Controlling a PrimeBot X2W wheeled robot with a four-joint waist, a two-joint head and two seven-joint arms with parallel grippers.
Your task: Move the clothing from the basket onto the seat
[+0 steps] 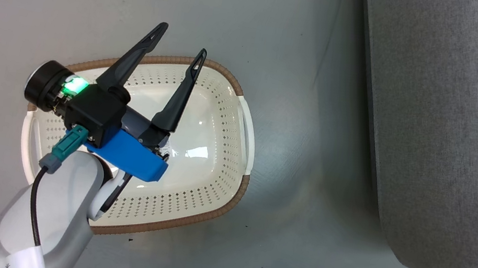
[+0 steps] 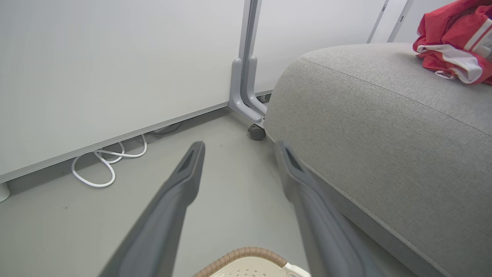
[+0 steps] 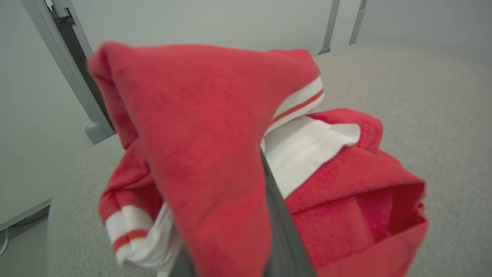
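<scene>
The basket [image 1: 243, 105], cream with a brown rim, stands on the floor with nothing inside it; its rim [image 2: 246, 254] also shows at the bottom of the left wrist view. My left gripper [image 1: 183, 39] hovers over it, open and holding nothing, and its fingers [image 2: 240, 146] point at the floor beside the seat [image 1: 456, 141]. Red clothing [image 2: 457, 42] with white trim lies on the grey seat [image 2: 369, 127]. In the right wrist view my right gripper [image 3: 258, 156] is shut on the striped red clothing [image 3: 207, 127] that drapes over its fingers, just above the seat [image 3: 423, 100].
A pale wall panel runs behind the floor, with a grey metal post on a caster [image 2: 256, 132] close to the seat's corner. A white cable [image 2: 103, 169] loops along the base of the wall. Grey floor [image 1: 289, 239] lies between basket and seat.
</scene>
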